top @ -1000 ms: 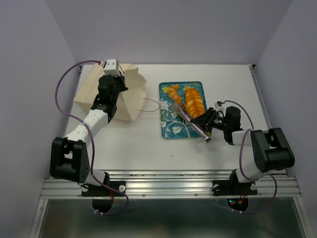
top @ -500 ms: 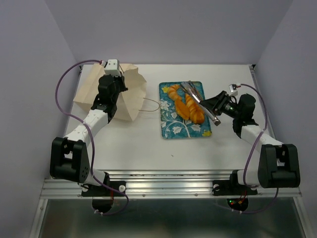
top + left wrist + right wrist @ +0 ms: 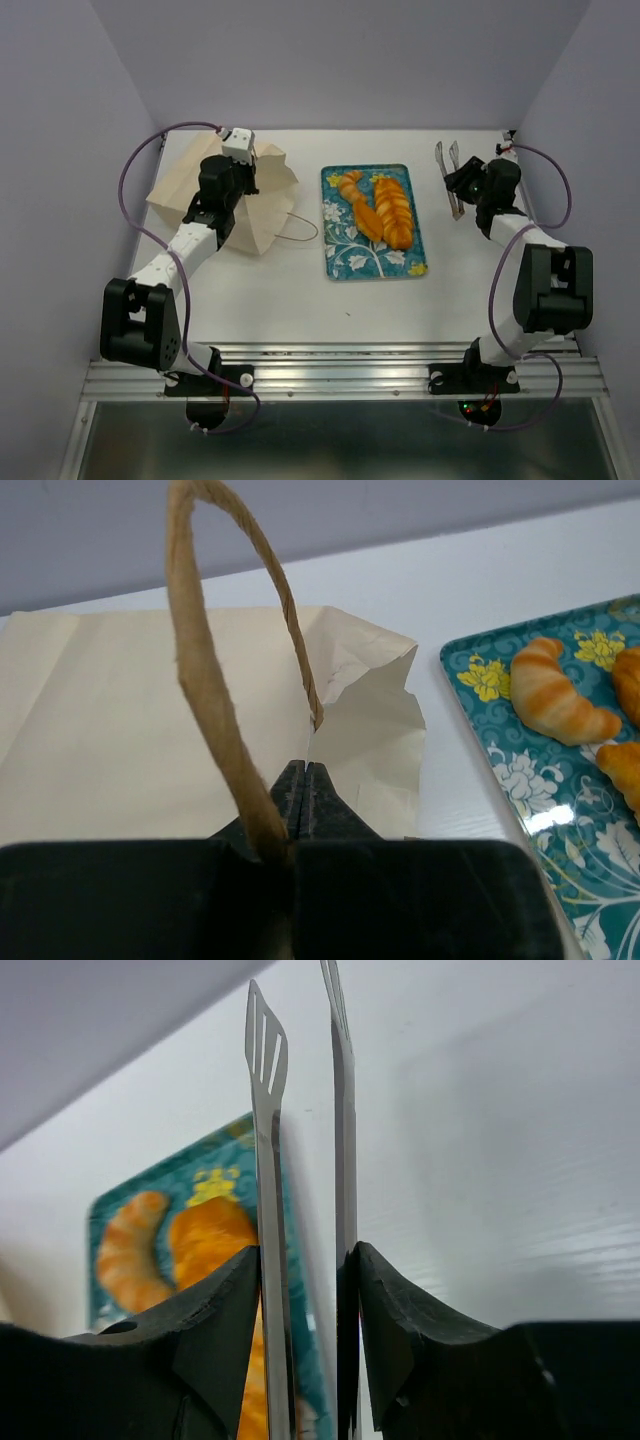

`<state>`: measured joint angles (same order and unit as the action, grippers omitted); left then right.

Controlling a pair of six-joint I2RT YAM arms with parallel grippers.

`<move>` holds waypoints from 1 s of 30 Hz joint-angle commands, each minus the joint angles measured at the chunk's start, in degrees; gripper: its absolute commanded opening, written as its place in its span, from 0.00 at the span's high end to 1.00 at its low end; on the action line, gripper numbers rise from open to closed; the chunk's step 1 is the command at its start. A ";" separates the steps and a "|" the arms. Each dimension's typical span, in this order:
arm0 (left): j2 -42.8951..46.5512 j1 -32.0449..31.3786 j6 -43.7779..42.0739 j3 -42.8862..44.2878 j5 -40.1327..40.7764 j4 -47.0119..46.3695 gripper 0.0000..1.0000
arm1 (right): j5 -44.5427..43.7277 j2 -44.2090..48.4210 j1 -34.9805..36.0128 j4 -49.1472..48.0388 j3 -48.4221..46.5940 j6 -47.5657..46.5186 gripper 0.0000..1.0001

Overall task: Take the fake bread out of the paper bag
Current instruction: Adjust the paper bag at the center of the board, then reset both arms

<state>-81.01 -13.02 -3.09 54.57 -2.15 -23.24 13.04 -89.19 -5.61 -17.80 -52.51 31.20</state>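
Note:
The fake bread lies on the teal floral tray (image 3: 345,255): a long braided loaf (image 3: 394,210) and a curved croissant piece (image 3: 351,185). The pale tan paper bag (image 3: 185,185) lies open on its side at the far left, its mouth towards the tray. My left gripper (image 3: 243,172) is shut on the bag's rim by a brown loop handle (image 3: 200,650); its fingertips (image 3: 305,770) are pressed together. My right gripper (image 3: 462,185) is shut on metal tongs (image 3: 447,175) at the far right, apart from the tray. The tongs (image 3: 265,1090) are empty.
The bag's other handle (image 3: 300,225) lies on the white table between bag and tray. The tray (image 3: 500,740) sits just right of the bag mouth. Walls close in on the table's left, far and right sides. The right arm's cable loops near the far right corner.
My right arm swung the tongs off the tray to the far right of the table, leaving the bread on the tray. The left gripper moved slightly and reshaped the bag's mouth.

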 commanded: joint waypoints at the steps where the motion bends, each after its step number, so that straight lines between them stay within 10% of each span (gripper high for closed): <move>1: 2.27 0.18 -4.81 -0.17 -6.72 2.05 0.94 | -12.77 -5.97 -0.28 1.89 -4.00 -12.47 0.53; 8: 3.84 0.18 -5.96 -0.60 -11.46 5.58 0.57 | -20.33 -15.22 -0.28 1.63 -6.55 -16.17 0.51; 11: 7.61 0.10 -5.87 -1.83 -14.63 4.00 0.05 | -21.12 -16.28 -0.28 1.89 -6.82 -16.35 0.42; 14: 11.39 0.10 -4.21 -2.01 -15.42 2.86 0.01 | -22.26 -15.23 -0.28 1.89 -5.94 -16.09 0.32; 16: 13.76 0.01 -2.72 -1.49 -15.60 2.85 0.01 | -22.62 -12.95 -0.28 2.16 -5.24 -16.43 0.00; 30: 25.46 0.01 10.74 -4.03 -6.11 -0.48 0.01 | -36.41 9.99 -0.28 12.00 -3.04 -9.41 0.00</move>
<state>-60.25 -13.02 3.99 51.70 -10.02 -18.74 -16.45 -84.33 -5.61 -7.33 -56.29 19.38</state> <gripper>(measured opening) 0.986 0.995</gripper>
